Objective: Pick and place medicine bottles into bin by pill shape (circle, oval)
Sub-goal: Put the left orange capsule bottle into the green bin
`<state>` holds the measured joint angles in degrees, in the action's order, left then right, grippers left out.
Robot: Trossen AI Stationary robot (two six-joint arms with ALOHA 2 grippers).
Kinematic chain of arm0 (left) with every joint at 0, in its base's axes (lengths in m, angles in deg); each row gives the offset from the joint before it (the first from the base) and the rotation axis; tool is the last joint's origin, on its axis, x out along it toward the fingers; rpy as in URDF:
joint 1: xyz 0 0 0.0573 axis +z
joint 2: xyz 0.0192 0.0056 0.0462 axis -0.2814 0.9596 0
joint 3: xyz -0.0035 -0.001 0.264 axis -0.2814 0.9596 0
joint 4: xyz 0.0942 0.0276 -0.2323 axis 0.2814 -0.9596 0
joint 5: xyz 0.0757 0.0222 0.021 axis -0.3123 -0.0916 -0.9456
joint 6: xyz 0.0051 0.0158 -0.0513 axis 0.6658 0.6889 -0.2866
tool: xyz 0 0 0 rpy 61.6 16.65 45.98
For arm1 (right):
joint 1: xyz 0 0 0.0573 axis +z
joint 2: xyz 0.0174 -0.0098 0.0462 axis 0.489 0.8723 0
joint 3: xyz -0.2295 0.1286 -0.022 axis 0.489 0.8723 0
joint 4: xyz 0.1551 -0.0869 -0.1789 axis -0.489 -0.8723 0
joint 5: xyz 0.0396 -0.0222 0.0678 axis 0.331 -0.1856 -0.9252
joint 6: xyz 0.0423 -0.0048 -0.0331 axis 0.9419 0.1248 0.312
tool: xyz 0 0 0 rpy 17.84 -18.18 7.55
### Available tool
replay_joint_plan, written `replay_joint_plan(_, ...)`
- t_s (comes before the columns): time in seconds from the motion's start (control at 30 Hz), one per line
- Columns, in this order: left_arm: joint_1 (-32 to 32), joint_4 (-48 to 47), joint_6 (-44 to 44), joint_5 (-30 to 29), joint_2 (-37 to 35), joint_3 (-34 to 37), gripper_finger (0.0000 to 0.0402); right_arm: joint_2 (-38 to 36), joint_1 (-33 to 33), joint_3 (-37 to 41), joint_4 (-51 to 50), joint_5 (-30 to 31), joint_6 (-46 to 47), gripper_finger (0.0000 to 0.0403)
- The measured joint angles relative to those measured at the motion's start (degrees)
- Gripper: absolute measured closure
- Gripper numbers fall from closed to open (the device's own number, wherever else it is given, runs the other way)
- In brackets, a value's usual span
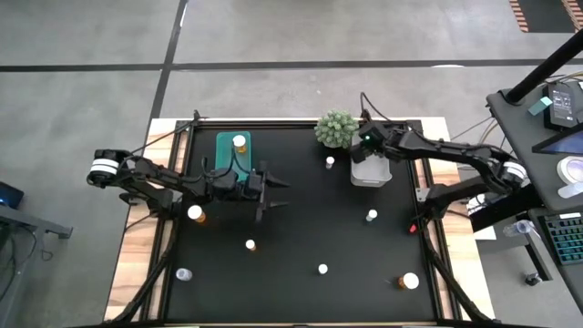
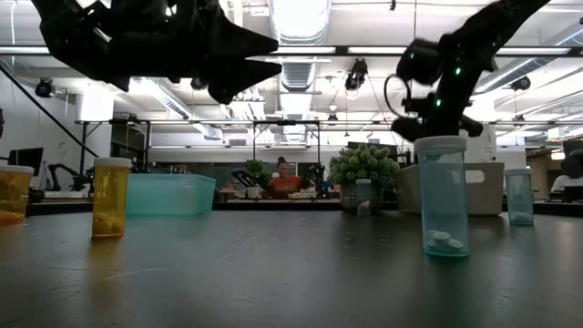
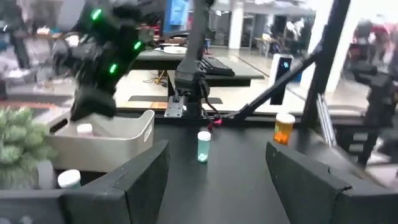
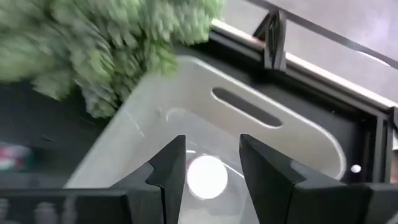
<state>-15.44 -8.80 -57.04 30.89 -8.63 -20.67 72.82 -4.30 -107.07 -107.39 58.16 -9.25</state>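
My right gripper (image 4: pixel 212 174) is open and points down over the white bin (image 1: pixel 371 170) at the far right. A white round bottle cap (image 4: pixel 207 177) shows between its fingertips, down inside the bin, with a gap on one side. My left gripper (image 1: pixel 276 192) is open and empty above the table's middle, just right of the teal bin (image 1: pixel 232 155), which holds an amber bottle (image 1: pixel 240 142). Several white-capped bottles stand upright on the black table: an amber one (image 1: pixel 195 213), a pale one (image 1: pixel 372 216), and a small one (image 1: pixel 330 162).
A spiky green plant ball (image 1: pixel 335 128) sits just left of the white bin, close to my right gripper. More bottles stand toward the near edge (image 1: pixel 250 244), (image 1: pixel 322 269), (image 1: pixel 408 281), (image 1: pixel 184 273). A person sits far behind the table (image 2: pixel 284 179).
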Motion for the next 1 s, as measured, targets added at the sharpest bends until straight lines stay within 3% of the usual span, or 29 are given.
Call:
replay_joint_plan(0.2,-3.0,-0.2,-11.1,-5.3,0.0,-0.1,0.0152,-9.1,3.8,-0.4,-0.6,-1.4,0.0,0.0259)
replay_joint_plan(0.3,-4.9,-6.5,-17.0,-8.8,0.0,-2.1,0.0152,-13.4,7.5,-0.1,1.0,-1.1,0.0,0.0262)
replay_joint_plan(0.47,-7.4,-31.5,-28.2,-10.6,0.0,-10.5,0.0153,-18.1,15.5,2.5,12.1,-1.0,-3.7,0.0275)
replay_joint_plan(0.67,-11.5,-68.0,-37.6,-9.7,0.0,-26.0,0.0153,-19.9,23.5,5.5,26.3,-0.9,-11.9,0.0289)
replay_joint_plan(0.83,-14.1,-97.2,-46.8,-1.7,-0.1,-38.2,0.0153,-19.9,26.4,6.3,31.8,-1.0,-17.6,0.0301)
replay_joint_plan(1.0,-19.3,-113.8,-60.3,0.7,-0.1,-44.5,0.0153,-19.7,26.7,6.3,31.5,-1.0,-19.2,0.0311)
